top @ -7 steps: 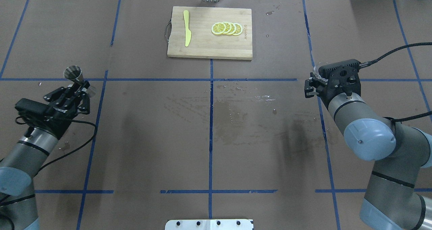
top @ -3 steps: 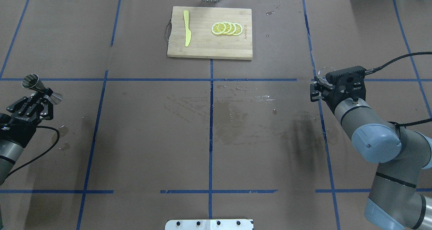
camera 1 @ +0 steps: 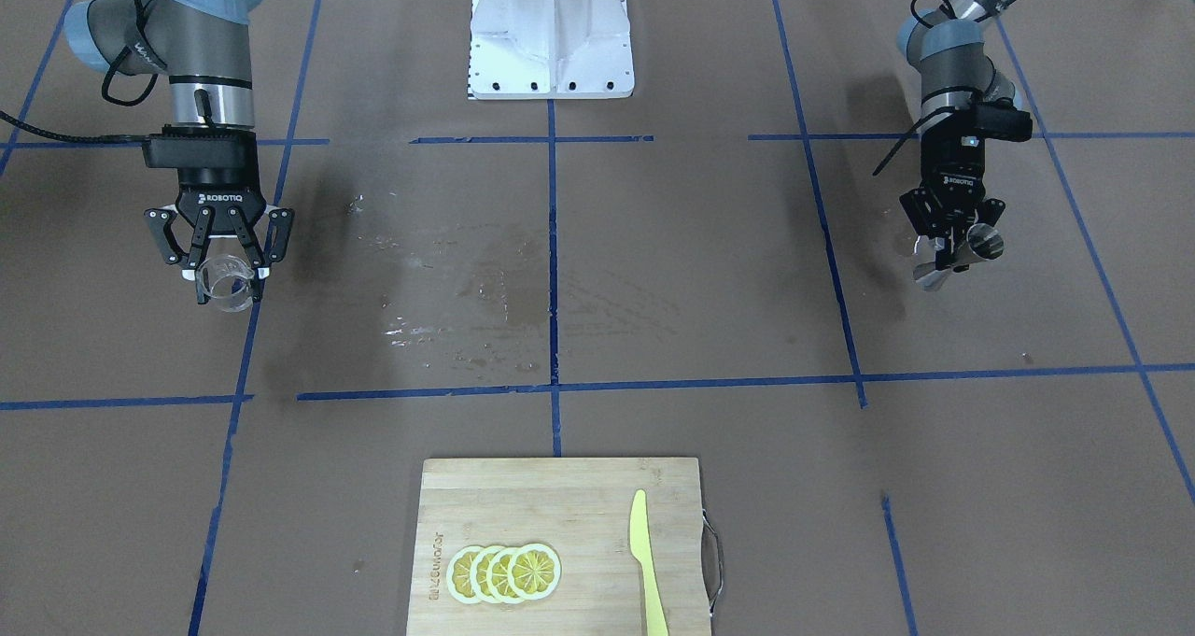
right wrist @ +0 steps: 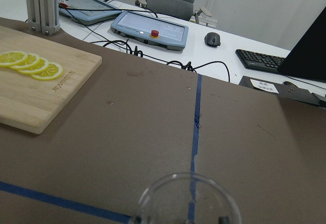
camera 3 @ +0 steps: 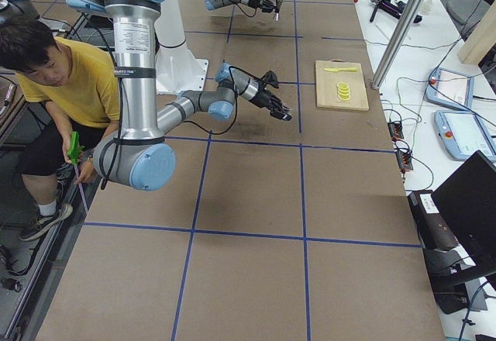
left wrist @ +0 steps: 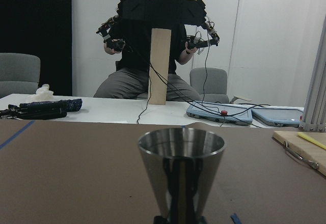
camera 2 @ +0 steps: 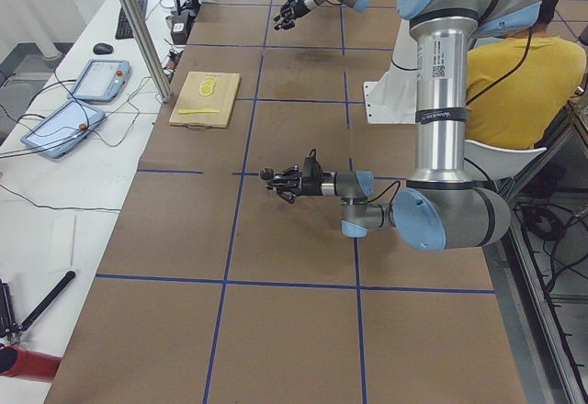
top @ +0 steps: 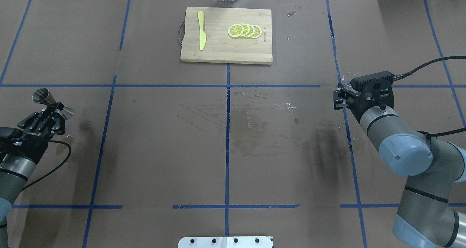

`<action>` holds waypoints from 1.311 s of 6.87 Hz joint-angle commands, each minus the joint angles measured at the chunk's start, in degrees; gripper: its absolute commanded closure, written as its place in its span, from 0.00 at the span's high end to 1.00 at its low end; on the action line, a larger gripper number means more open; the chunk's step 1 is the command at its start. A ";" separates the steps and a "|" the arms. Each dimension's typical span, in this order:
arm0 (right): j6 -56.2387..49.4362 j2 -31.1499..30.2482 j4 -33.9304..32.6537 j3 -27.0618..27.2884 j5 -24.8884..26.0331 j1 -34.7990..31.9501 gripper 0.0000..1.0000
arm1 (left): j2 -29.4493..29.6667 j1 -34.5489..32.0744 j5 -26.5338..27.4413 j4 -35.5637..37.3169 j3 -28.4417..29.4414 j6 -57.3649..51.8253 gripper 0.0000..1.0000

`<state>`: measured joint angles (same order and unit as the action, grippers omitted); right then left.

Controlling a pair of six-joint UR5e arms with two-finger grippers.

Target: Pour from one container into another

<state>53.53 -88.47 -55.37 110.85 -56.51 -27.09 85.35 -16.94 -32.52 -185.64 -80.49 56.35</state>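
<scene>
My left gripper [top: 55, 109] is shut on the waist of a steel double-ended jigger [top: 42, 95] at the table's left edge. In the left wrist view the jigger [left wrist: 181, 165] stands upright. In the front-facing view this left gripper [camera 1: 954, 248] and the jigger [camera 1: 983, 242] show on the right. My right gripper [top: 342, 90] is shut on a clear glass cup [top: 351, 77] near the table's right side. In the front-facing view the right gripper [camera 1: 227, 270] shows on the left with the cup [camera 1: 229, 292]. Its rim [right wrist: 188, 183] shows low in the right wrist view. The two containers are far apart.
At the far middle lies a wooden cutting board [top: 225, 53] with a yellow knife [top: 201, 35] and several lemon slices [top: 244, 30]. Wet streaks [top: 255, 106] mark the brown table cover near the centre. The robot's base plate [top: 225, 241] sits at the near edge.
My left arm carried the jigger far to the left, then a little back right and nearer the robot. My right arm shifted slightly right with the glass, then stayed still.
</scene>
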 commanded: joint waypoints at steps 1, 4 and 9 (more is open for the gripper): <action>0.00 0.05 0.00 0.07 0.00 0.10 0.15 | 0.34 1.55 0.18 1.60 0.51 0.16 0.00; 0.08 -0.04 0.00 0.07 0.09 0.11 0.15 | 0.34 2.70 0.71 1.60 1.04 0.25 0.00; 0.00 0.14 0.00 0.33 0.09 0.19 0.16 | 0.34 3.49 0.71 1.95 1.21 0.69 0.14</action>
<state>53.53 -88.39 -55.33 111.14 -56.43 -26.94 85.69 -13.58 -31.82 -183.75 -79.30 56.87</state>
